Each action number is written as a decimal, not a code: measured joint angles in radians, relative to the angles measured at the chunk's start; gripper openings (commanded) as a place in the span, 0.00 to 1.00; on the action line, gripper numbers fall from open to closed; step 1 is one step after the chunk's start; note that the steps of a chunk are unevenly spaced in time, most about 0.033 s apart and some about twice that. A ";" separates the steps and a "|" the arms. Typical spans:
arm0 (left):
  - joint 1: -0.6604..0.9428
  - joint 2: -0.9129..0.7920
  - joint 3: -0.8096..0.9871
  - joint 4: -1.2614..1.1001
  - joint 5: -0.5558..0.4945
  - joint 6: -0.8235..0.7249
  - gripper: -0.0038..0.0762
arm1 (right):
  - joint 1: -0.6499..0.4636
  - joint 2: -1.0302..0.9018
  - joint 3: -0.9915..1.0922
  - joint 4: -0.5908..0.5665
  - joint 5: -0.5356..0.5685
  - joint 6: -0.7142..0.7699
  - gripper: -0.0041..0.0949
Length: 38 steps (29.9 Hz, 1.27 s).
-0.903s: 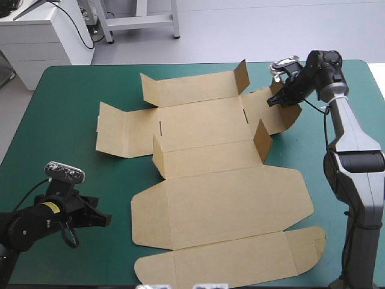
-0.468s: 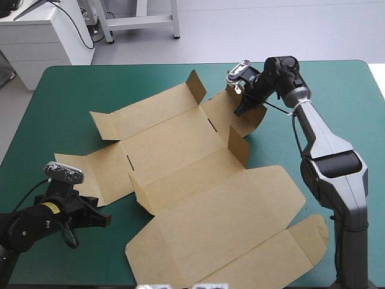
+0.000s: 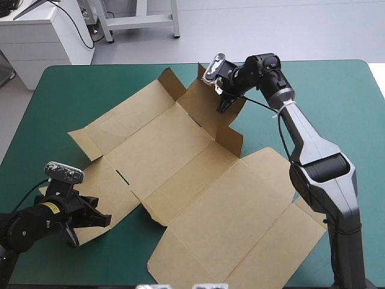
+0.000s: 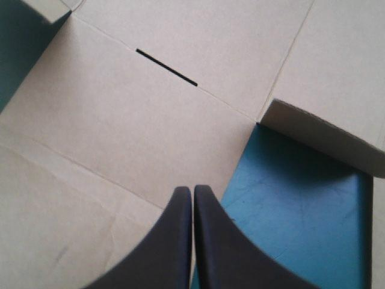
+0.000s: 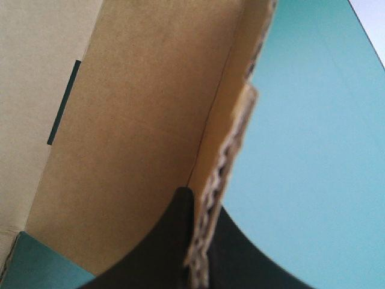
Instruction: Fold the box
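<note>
The brown box (image 3: 198, 180) is a cut sheet lying mostly flat and skewed across the teal-green cover. At its far end my right gripper (image 3: 226, 102) is shut on a raised flap. In the right wrist view the board's edge (image 5: 231, 150) runs between the black fingers of that gripper (image 5: 201, 211). My left gripper (image 3: 106, 220) rests at the near left, shut, its tips over the sheet's left flap. The left wrist view shows that gripper (image 4: 192, 191) above the board (image 4: 150, 120), with a narrow slot (image 4: 166, 66) ahead of it.
Four short flaps stand up from the sheet, two toward its left end and two toward its right end. The sheet's near corner reaches the table's front edge. Bare teal-green cover (image 3: 343, 96) lies right of the right arm.
My right gripper has pulled its flap leftward along the far side. The whole sheet has swung round, its left flap sliding toward my left gripper. The left arm has stayed still.
</note>
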 measured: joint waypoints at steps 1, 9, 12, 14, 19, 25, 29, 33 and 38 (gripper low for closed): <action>0.000 0.000 0.000 -0.001 0.000 0.000 0.04 | 0.011 0.000 -0.002 0.000 -0.001 -0.017 0.02; 0.000 0.000 0.000 -0.007 0.000 0.000 0.04 | 0.122 0.017 -0.003 -0.001 -0.033 -0.157 0.02; 0.000 0.000 0.000 -0.008 0.000 0.000 0.04 | 0.158 0.019 -0.003 -0.001 -0.061 -0.188 0.02; 0.000 0.000 0.000 -0.007 0.000 0.000 0.04 | 0.178 0.019 -0.003 -0.001 -0.080 -0.202 0.02; 0.000 0.000 0.000 -0.008 0.000 0.000 0.04 | 0.217 0.019 -0.003 0.000 -0.096 -0.231 0.02; 0.000 0.000 0.000 -0.027 -0.012 0.000 0.04 | 0.269 0.019 -0.003 0.045 -0.137 -0.279 0.02; 0.000 0.000 0.000 -0.037 -0.020 0.000 0.04 | 0.303 0.019 -0.003 0.056 -0.176 -0.288 0.02; 0.000 0.000 0.000 -0.038 -0.020 0.000 0.04 | 0.309 0.019 -0.003 0.044 -0.196 -0.246 0.03; 0.000 0.000 0.001 -0.038 -0.020 0.000 0.04 | 0.307 0.019 -0.003 -0.031 -0.195 -0.132 0.19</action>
